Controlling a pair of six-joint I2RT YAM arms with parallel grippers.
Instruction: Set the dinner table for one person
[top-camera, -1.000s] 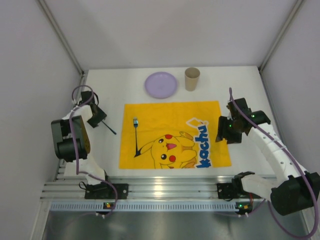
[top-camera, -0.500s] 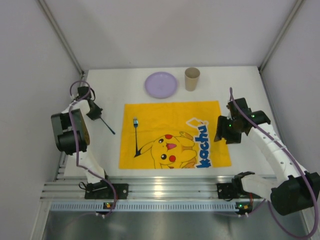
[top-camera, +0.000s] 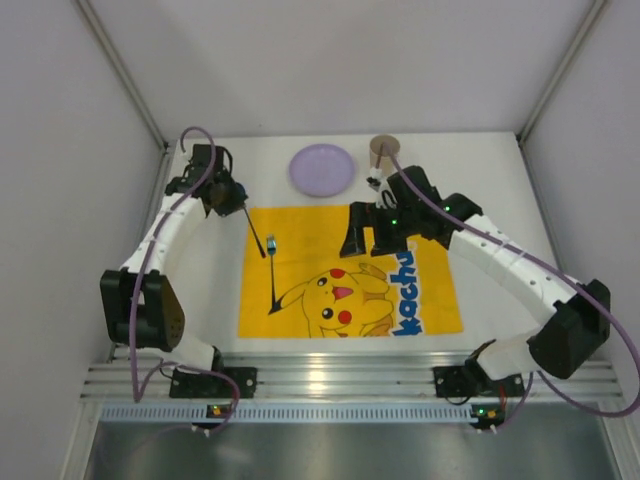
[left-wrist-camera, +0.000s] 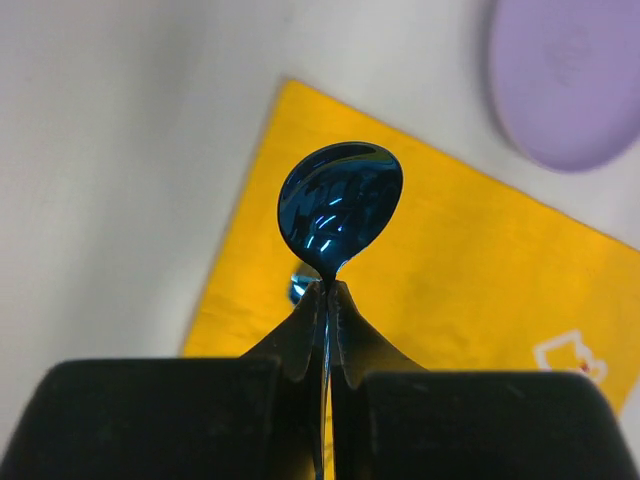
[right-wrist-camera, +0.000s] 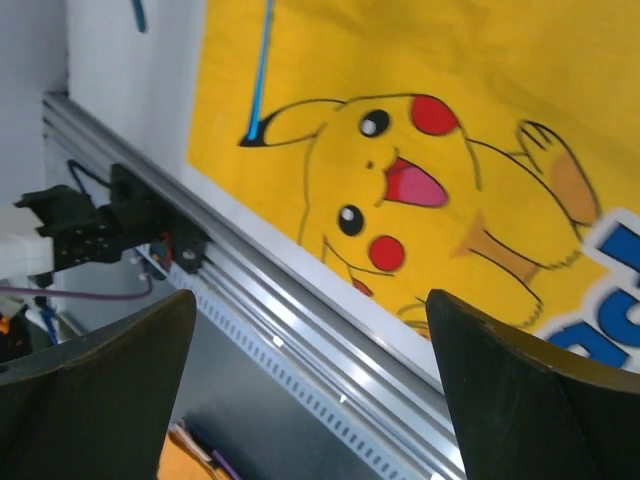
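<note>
Two arms reach over the white bench (top-camera: 490, 165) in the overhead view, and this bench fills the floor of the enclosure from the metal rail (top-camera: 330, 375) at the near edge to the back wall. A yellow cartoon-printed mat (top-camera: 310, 225) lies flat in its middle. Beyond the mat's far edge sit a purple plate (top-camera: 322, 169) and, to the right of it, a tan cup (top-camera: 380, 152), upright and partly hidden by the right arm's cable. The left end effector (top-camera: 238, 203) hangs at the mat's far left corner, pinched on a dark blue spoon (top-camera: 252, 230) that slants toward a blue utensil (top-camera: 271, 285) lying lengthwise on the left part of the mat. The right end effector (top-camera: 367, 235) hovers over the mat's far middle, its fingers spread wide and empty.

From the left wrist, both fingers meet tightly on the spoon's neck, and the glossy bowl stands out ahead of them above the mat's corner. The plate shows at the upper right, with bare bench to the left.

From the right wrist, two dark fingers frame the picture at the lower corners, far apart, with nothing between them. Below lie the printed character, the blue utensil's handle and the rail.
</note>
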